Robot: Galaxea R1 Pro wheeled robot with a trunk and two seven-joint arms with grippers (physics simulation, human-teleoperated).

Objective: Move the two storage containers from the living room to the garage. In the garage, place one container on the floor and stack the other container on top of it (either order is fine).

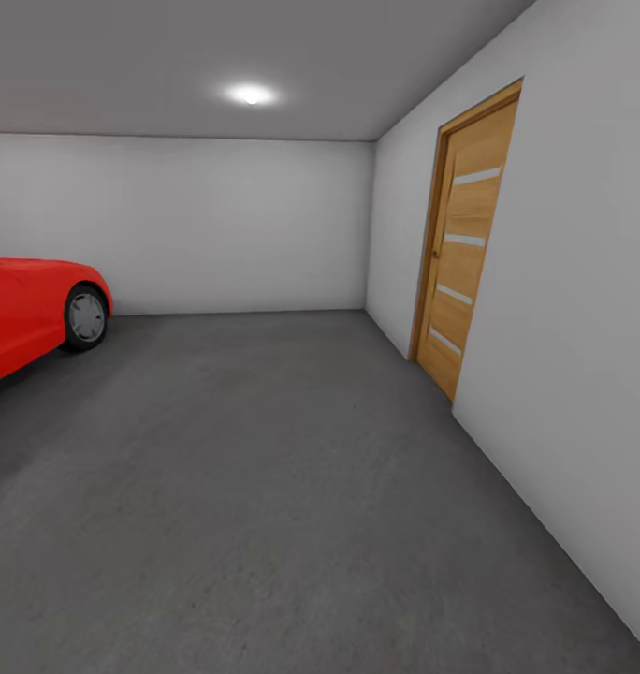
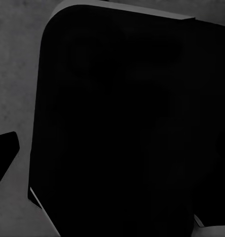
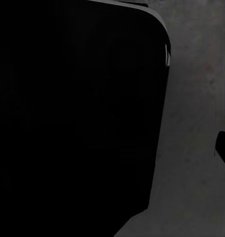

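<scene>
While I face the dark grey concrete floor [image 1: 264,487] of the garage, left of the slatted wooden door [image 1: 462,253] and well right of the red car [image 1: 25,309], no orange-red bin meets my eye, my jaws' state I cannot tell, so I judge fetching comes next.

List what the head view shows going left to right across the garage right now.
Red car at the left edge, then open concrete floor backed by the far grey wall, then the closed wooden door in the right-hand wall.
</scene>
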